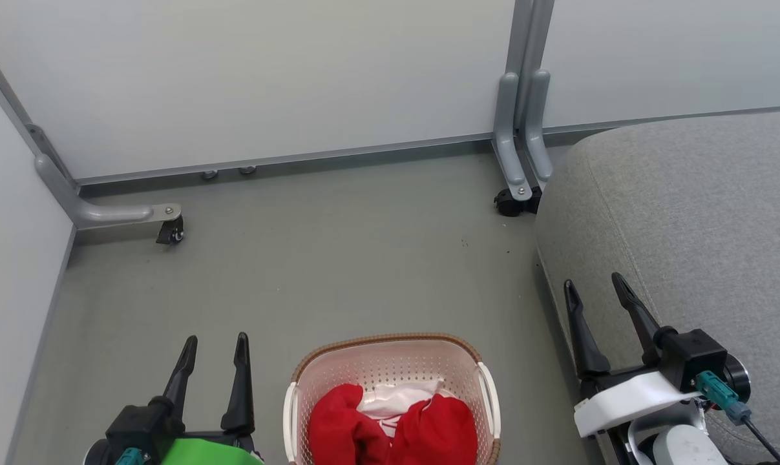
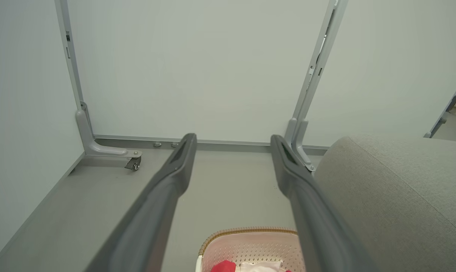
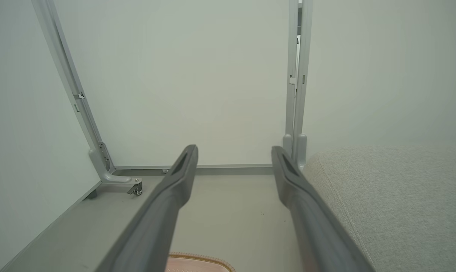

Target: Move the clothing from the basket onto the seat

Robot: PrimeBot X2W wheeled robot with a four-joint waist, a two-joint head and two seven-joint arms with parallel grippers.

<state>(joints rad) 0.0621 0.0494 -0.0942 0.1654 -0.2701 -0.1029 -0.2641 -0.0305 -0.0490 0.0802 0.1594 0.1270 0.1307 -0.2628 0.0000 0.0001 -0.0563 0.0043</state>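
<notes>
- The clothing (image 1: 341, 423) is lying bunched inside the basket (image 1: 390, 338). Red folds are sitting on top, and a white piece is showing between them toward the basket's far wall.
- The left gripper (image 1: 216, 338) is hanging just left of the basket, jaws spread wide with nothing between them. The right gripper (image 1: 593, 280) is waiting to the basket's right, equally wide and empty.
- The step in hand, as I am judging it, is the first reach. One gripper should be coming down over the basket's rim, sinking its fingers into a thick red fold rather than a thin edge, then closing fully.
- Lifting straight up until the fabric is clearing the rim should be keeping the light basket from tipping or dragging.
- The seat (image 1: 687, 213) is standing just right of the basket, so the carry is looking short.
- Beyond the basket, the grey floor (image 1: 331, 271) is running to pale partition panels (image 1: 267, 77) on wheeled feet (image 1: 170, 230), well apart. Only the basket's own wall and side handle (image 1: 491, 400) are standing in the way.
</notes>
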